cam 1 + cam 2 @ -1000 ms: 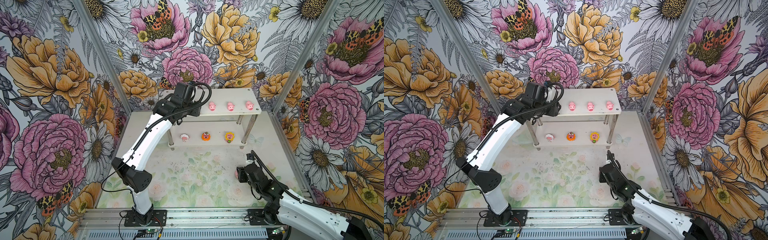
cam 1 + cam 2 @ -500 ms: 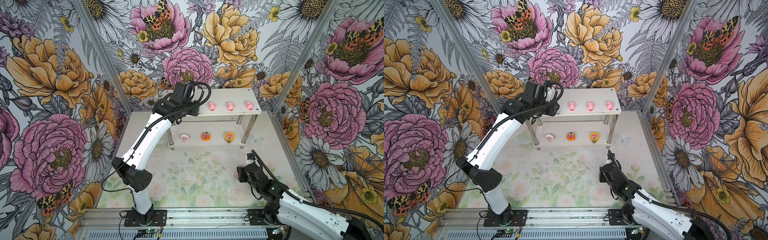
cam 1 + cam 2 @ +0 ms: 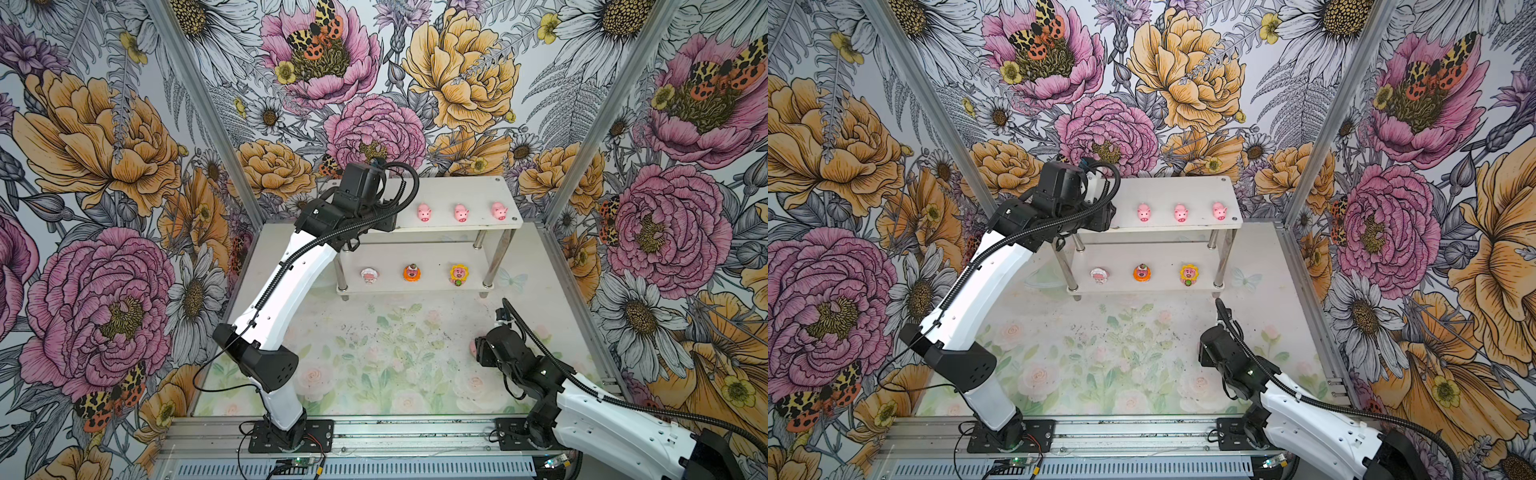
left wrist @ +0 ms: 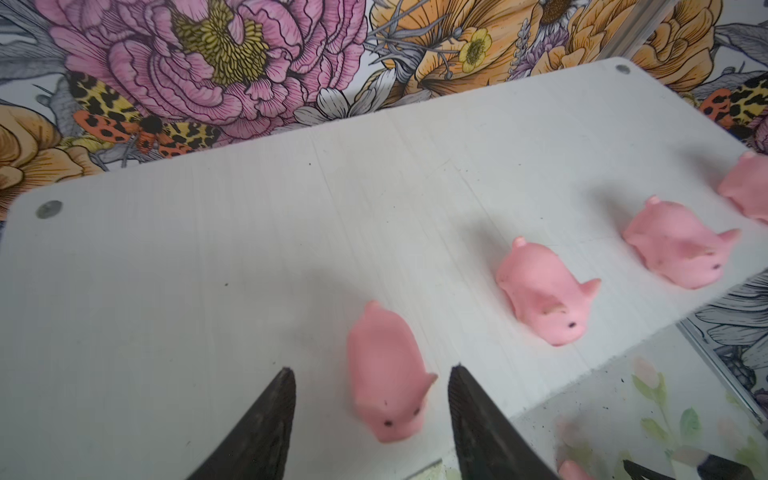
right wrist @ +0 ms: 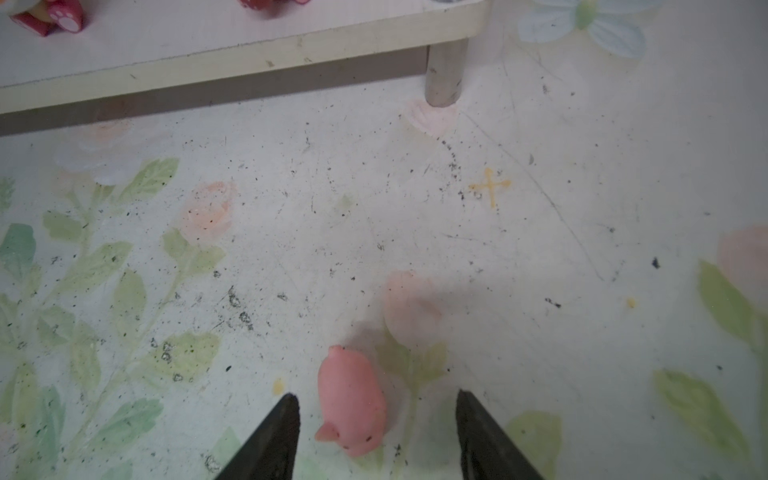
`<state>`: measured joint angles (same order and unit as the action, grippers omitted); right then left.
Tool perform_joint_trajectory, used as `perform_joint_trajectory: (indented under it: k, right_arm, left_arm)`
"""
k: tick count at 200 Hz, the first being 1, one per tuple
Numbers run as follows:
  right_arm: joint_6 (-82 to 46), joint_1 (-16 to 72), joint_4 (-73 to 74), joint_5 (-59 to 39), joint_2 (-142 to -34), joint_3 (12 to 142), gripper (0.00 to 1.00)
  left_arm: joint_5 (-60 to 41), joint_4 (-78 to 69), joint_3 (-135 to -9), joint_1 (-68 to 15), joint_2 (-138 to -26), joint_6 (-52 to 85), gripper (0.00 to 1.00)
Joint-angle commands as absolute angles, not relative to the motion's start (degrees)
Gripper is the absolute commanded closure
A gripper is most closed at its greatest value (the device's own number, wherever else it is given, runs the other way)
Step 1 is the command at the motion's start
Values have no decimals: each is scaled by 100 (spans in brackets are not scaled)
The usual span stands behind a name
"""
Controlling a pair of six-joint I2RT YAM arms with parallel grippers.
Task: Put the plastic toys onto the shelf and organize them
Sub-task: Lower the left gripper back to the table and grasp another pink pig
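over the shelf [image 4: 208, 249], left gripper [image 4: 370, 369] has opened.

White two-tier shelf [image 3: 457, 195] standing upright, four pink pigs [image 4: 540, 295] sitting in a row on top (one between the parted fingers of my left gripper [image 4: 370, 372]), white, orange and yellow flower-rimmed figures [image 3: 412, 272] sitting below, fifth pig [image 5: 351, 401] resting on the floor [image 5: 540, 249].

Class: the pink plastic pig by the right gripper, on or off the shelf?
Off: the pink plastic pig lies on the flower-printed tabletop.
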<state>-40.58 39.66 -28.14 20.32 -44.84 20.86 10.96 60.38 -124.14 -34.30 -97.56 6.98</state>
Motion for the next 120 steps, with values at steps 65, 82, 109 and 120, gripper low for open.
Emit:
perform_joint_trajectory:
  k: [65,82,109,120]
  right_arm:
    - [-4500,3951,-2596,1556,-5732,2528,36]
    - [-4546,3964,-2320,1521,-6004,2540,36]
    - [-4591,4014,-1808,1402,-6470,2595,39]
    - [-4619,4063,-1669,1342,-6718,2644,43]
  left_arm:
    - [2376,5134,-9899,-4106,-6769,937,39]
    - [2321,4995,-9288,-4107,-6347,1117,39]
    - [2012,4776,-8401,-4114,-5850,1328,39]
    - [1821,4646,-8028,-4155,-5678,1399,40]
